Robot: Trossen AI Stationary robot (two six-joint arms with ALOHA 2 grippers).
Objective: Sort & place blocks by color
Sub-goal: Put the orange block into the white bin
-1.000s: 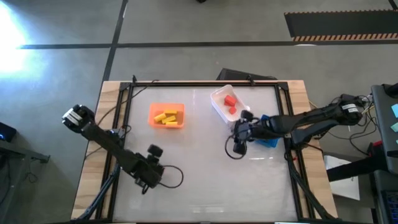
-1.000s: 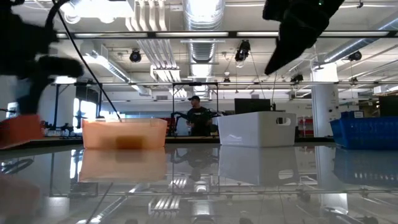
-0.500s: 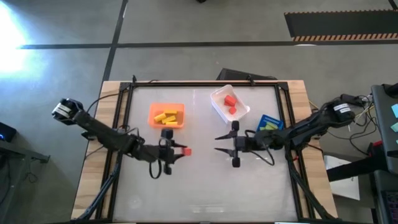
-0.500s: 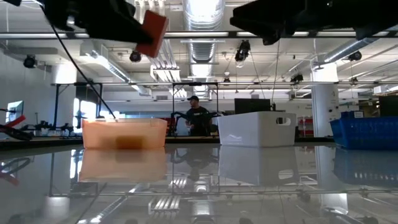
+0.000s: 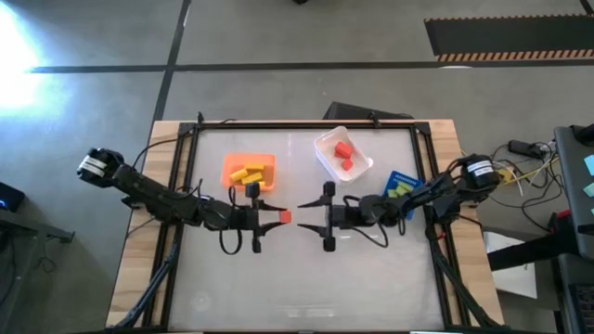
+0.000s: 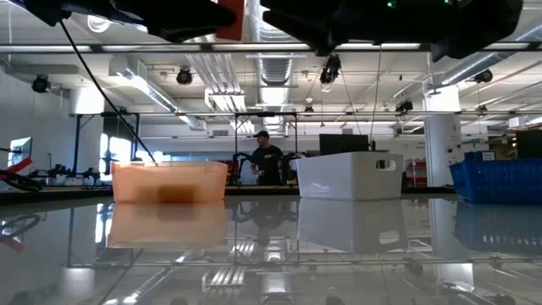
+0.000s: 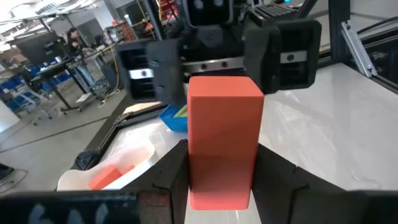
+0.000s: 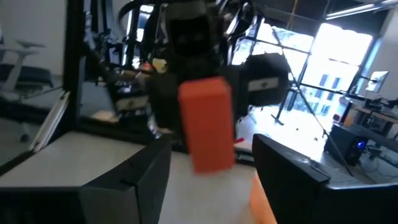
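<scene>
Tools now closer mid-table: left tool (image 5: pixel 271 216) pinching red block (image 5: pixel 283 217); right tool (image 5: pixel 311 215) spread.

We see a glossy, mirror-smooth table top (image 6: pixel 271 246) edged in pale bare wood (image 5: pixel 139 250), a matt red block (image 7: pixel 221 140), and three plastic bins: translucent orange (image 6: pixel 169 182), opaque white (image 6: pixel 347 176), blue (image 6: pixel 500 180).

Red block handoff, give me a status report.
Left gripper shut on red block, above mid-table. Right gripper open, facing it, not yet on it. Nothing between them.
</scene>
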